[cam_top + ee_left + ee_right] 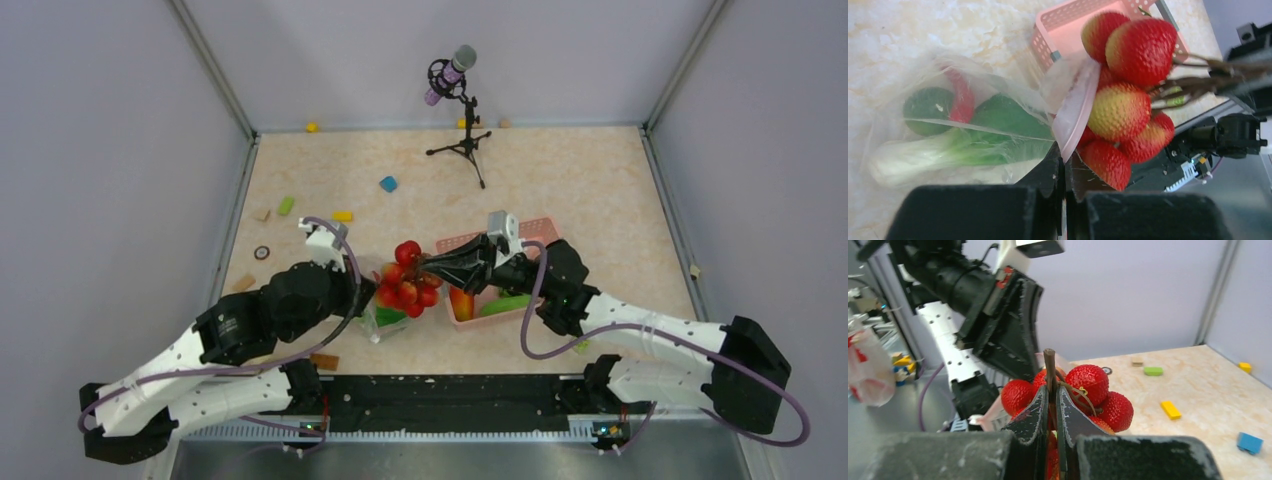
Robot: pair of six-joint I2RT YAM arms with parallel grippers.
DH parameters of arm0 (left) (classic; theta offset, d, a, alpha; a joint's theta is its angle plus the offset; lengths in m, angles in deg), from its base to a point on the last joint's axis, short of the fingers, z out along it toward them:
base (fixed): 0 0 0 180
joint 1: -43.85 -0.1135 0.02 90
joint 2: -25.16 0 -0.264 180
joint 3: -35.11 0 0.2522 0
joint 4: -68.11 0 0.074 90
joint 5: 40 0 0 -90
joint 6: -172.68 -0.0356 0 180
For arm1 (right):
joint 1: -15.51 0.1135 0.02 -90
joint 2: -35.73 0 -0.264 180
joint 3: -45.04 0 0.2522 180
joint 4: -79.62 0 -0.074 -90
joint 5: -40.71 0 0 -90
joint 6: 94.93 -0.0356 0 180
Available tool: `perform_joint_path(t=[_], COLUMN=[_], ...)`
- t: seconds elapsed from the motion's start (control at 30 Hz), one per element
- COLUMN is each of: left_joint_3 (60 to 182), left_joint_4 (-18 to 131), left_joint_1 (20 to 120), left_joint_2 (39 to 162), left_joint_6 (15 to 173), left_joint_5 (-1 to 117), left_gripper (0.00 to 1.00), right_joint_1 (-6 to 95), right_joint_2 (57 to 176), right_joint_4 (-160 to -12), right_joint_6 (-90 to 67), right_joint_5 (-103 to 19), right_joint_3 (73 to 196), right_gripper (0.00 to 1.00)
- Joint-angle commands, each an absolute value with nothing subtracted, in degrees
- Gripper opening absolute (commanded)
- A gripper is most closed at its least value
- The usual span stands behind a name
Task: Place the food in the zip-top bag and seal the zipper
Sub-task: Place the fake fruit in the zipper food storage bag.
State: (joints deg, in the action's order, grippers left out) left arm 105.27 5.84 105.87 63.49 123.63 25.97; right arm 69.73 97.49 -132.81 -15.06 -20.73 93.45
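Our right claw [1051, 395] is squeezing tight on the brown stem [1049, 360] of the red berries [1088, 382]. We are holding the bunch up right at the mouth of the clear bag [1075, 105]. Our left claw [1065, 172] is pinching the bag's edge between closed fingers. Inside the bag, the bok choy [923, 157] and a dark green veggie [928, 104] are lying side by side. Just past the bag, the pink basket [1063, 30] is sitting.

Clear crinkly zip-top bag [913, 100] resting on the desk [923, 30], mouth edge lifted open, bok choy [923, 157] and red chilli [964, 97] inside, red berry cluster [1133, 75] raised at its mouth
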Motion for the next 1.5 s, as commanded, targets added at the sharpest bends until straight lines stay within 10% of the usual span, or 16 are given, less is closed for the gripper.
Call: perform_joint_path(t=[0.0,1.47], left_joint_3=[109.54,117.70], left_joint_4=[4.06,-1.23], left_joint_1=[105.73,105.69], left_joint_2=[64.35,70.20], left_joint_6=[123.13,128.44], left_joint_5=[31.61,19.97], left_gripper=[0.00,0.00], right_joint_1=[70.94,80.47], right_joint_2=[98.98,96.63], right_joint_4=[-140.83,-106.74], right_joint_6=[-14.24,38.44], right_joint_5=[-29.44,3.82], right_joint_3=[96.48,95.68], right_gripper=[0.00,0.00])
